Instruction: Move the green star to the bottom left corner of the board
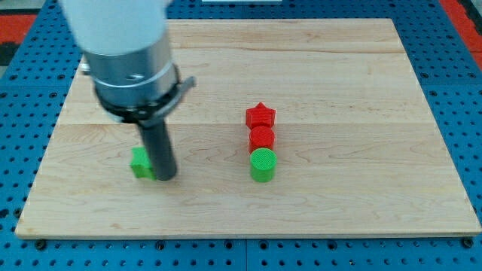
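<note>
Four blocks share the wooden board point(361, 68) as my tip point(166, 178), a bare rod with no pincer to open or close, touches the right side of the green star point(140, 163), left of centre. Pushing off-centre could spin the star aside, short of the bottom left corner; red star point(260, 115), red block point(261, 138) and green cylinder point(263, 164) stand close together.

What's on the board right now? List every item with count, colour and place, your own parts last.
green star: one, green, left of centre toward the view's bottom, partly hidden by the rod
red star: one, red, top of a short column right of centre
red block: one, red, shape unclear, middle of that column
green cylinder: one, green, bottom of that column
board: one, light wood, on a blue pegboard surface
my tip: one, dark rod, against the green star's right side
</note>
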Controlling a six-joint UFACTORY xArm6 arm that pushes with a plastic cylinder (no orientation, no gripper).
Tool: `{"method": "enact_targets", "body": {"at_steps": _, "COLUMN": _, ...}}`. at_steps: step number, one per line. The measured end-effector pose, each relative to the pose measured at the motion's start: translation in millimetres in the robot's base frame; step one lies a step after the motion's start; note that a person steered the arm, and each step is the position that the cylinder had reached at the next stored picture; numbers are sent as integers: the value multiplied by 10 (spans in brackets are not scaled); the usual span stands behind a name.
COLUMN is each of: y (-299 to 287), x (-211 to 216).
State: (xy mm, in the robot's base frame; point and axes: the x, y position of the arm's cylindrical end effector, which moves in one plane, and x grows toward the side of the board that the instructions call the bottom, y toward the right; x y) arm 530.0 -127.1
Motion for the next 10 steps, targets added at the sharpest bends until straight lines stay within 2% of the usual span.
{"method": "enact_targets", "body": {"at_steps": 1, "y": -480, "x": -178}}
{"method": "enact_targets", "body": {"at_steps": 2, "y": -136, "x": -494}}
{"method": "enact_targets", "body": {"at_steps": 3, "y": -49, "x": -810}}
{"method": "enact_targets", "body": {"at_steps": 4, "y": -245, "x": -625}}
{"method": "enact_targets", "body": {"at_steps": 5, "y": -680, "x": -448}}
{"method": "enact_targets", "body": {"at_steps": 7, "y": -1242, "x": -539}}
{"method": "enact_targets", "body": {"at_steps": 8, "y": -1335, "x": -319}}
{"method": "enact_targets", "body": {"at_steps": 9, "y": -1179, "x": -121}}
{"method": "enact_targets", "body": {"at_steps": 10, "y": -1076, "x": -116}}
